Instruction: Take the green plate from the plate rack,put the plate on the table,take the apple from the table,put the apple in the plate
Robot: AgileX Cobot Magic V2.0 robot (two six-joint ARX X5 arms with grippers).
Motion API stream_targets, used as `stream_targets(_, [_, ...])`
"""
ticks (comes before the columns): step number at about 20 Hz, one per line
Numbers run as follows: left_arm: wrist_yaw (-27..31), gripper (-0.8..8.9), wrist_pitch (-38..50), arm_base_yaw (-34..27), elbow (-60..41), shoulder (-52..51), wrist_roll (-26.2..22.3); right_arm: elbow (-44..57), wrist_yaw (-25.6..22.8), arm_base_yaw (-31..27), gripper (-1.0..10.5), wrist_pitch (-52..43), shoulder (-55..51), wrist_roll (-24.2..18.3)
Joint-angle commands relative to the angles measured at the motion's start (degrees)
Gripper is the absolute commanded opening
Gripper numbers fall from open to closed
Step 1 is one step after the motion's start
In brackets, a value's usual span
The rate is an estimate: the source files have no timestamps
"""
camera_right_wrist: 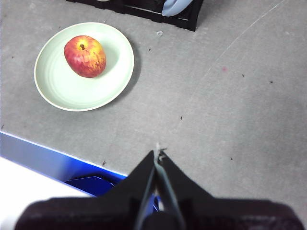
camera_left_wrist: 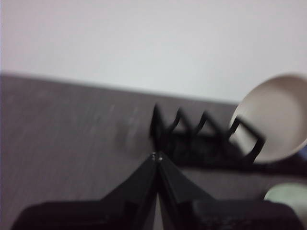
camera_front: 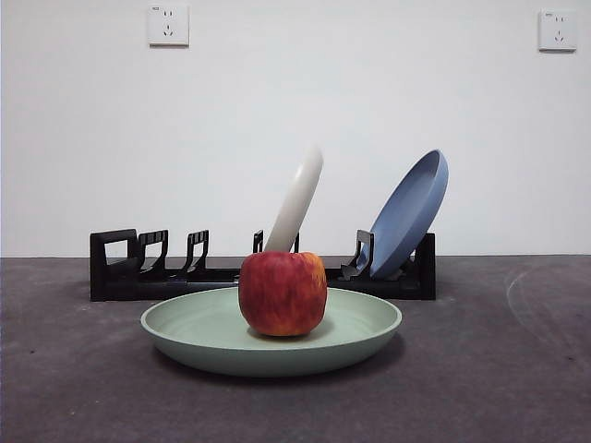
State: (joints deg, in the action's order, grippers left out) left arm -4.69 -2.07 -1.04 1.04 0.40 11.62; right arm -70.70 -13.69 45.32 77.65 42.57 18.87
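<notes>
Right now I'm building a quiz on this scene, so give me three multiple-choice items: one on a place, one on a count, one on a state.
1. Where is the apple?
A. In the green plate
B. On the bare table
C. In the plate rack

2. How many plates stand in the plate rack?
A. None
B. Two
C. Four

3. How is the right hand?
A. Shut on the apple
B. Wide open
C. Shut, holding nothing

Key: 1 A, the apple sits inside the rim; 2 B, the cream plate and blue plate; 3 C, its jaws meet, away from the apple.
</notes>
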Motion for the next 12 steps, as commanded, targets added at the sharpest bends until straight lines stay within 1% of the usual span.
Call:
stream_targets(1, [1.92,-0.03,-4.79,-0.22,-0.48,-0.15,0.07,0.57,-0.28,0.09,0.0,0.37,0.04,0.44])
stream_targets(3, [2.49,-0.03,-7.78,-0.22,-0.48,-0.15,-0.09,0.57,-0.28,0.09,0.0,0.35,0.04,0.44])
stream_targets(12, [2.38,-0.03,-7.43,-0.22,-0.48,-0.15,-0.15,0.57,-0.28,0.09,0.0,0.37,0.04,0.44])
